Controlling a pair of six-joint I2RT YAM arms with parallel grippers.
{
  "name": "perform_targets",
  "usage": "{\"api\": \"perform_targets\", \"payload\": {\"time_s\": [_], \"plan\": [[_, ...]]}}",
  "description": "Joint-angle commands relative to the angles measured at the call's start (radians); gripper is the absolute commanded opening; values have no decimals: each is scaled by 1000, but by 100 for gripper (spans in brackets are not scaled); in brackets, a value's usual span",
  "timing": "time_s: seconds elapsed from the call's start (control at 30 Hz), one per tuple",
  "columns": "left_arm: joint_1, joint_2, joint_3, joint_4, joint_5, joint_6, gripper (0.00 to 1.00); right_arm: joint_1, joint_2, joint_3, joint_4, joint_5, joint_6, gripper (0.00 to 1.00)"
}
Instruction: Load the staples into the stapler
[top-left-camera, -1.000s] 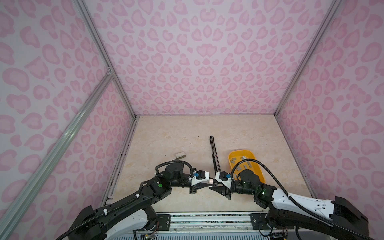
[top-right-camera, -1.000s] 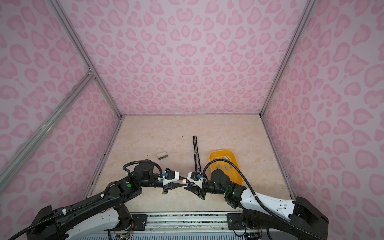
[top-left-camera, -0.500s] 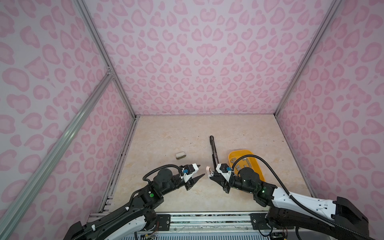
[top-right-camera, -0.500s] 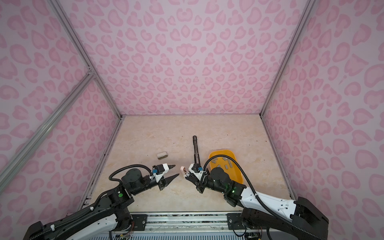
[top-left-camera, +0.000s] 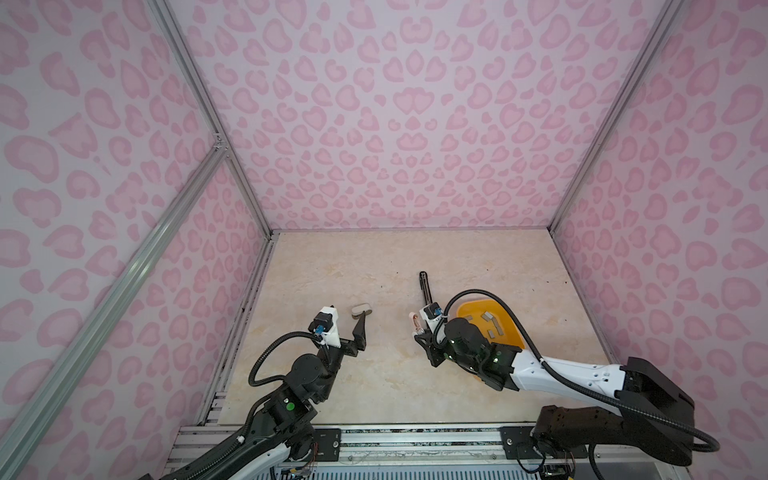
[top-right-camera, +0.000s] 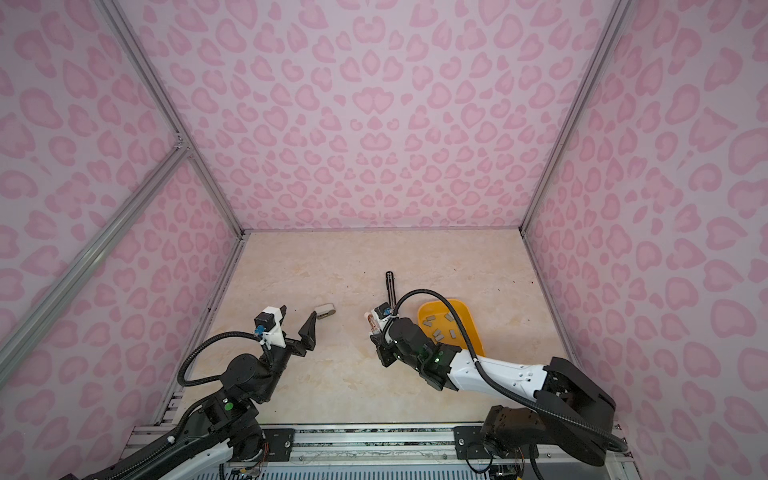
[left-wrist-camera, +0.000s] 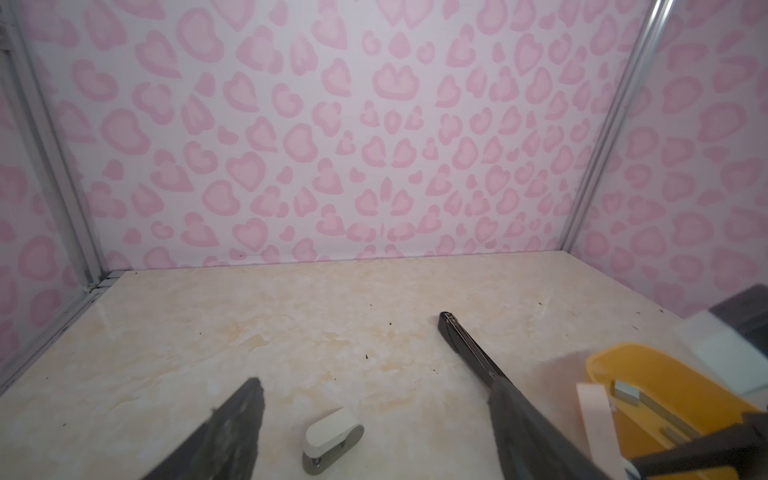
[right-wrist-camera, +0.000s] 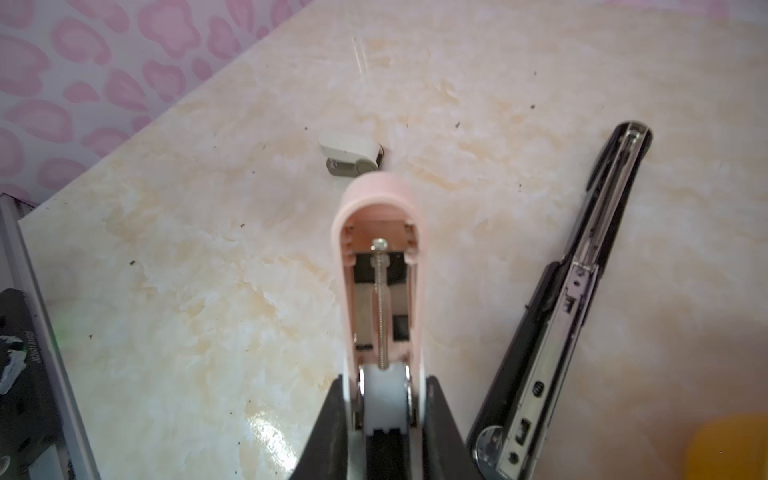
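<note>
Jaws left: spread, empty | jaws right: clamp pink stapler (right-wrist-camera: 380, 195) | staples (top-left-camera: 494, 326): likely in tray (top-left-camera: 471, 311)

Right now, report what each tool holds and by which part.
Right tool grips the pink stapler by the sides of its hinge end. Left tool is open, empty.

Bright, even light, shadows v. faint. Glare spot on bench (right-wrist-camera: 266, 432). My left end effector (left-wrist-camera: 374, 384) blurs close-up; top views sharp, edges stretched.
</note>
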Motion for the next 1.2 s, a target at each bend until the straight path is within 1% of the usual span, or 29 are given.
{"api": "perform_targets", "payload": {"time_s": [0.0, 0.07, 0.17, 0.27, 0.4, 0.57, 0.63, 0.77, 0.87, 0.97, 1.03, 1.17], "plan": [[9, 0, 19, -10, -103, -98, 89, 14, 129, 73, -96, 35, 122, 0], [12, 10, 23, -19, -107, -100, 89, 38, 214, 126, -126, 48, 144, 0], [12, 39, 41, -35, -107, -105, 89, 68, 298, 183, -168, 76, 168, 0], [13, 72, 62, -52, -110, -107, 90, 68, 347, 228, -227, 114, 196, 0], [14, 97, 74, -66, -109, -113, 89, 55, 374, 256, -282, 155, 213, 0], [15, 100, 77, -73, -112, -118, 90, 9, 409, 265, -299, 107, 240, 0], [15, 98, 74, -72, -110, -118, 90, -3, 421, 269, -303, 90, 246, 3], [16, 107, 76, -69, -121, -117, 92, -4, 431, 276, -308, 82, 248, 14], [17, 119, 78, -69, -126, -123, 99, -5, 430, 281, -316, 87, 247, 20], [19, 127, 80, -73, -135, -123, 98, -5, 420, 275, -313, 92, 247, 35], [20, 130, 82, -75, -137, -124, 98, -5, 410, 271, -312, 96, 246, 43], [21, 132, 83, -74, -141, -124, 98, -2, 397, 263, -305, 93, 242, 54]]}}
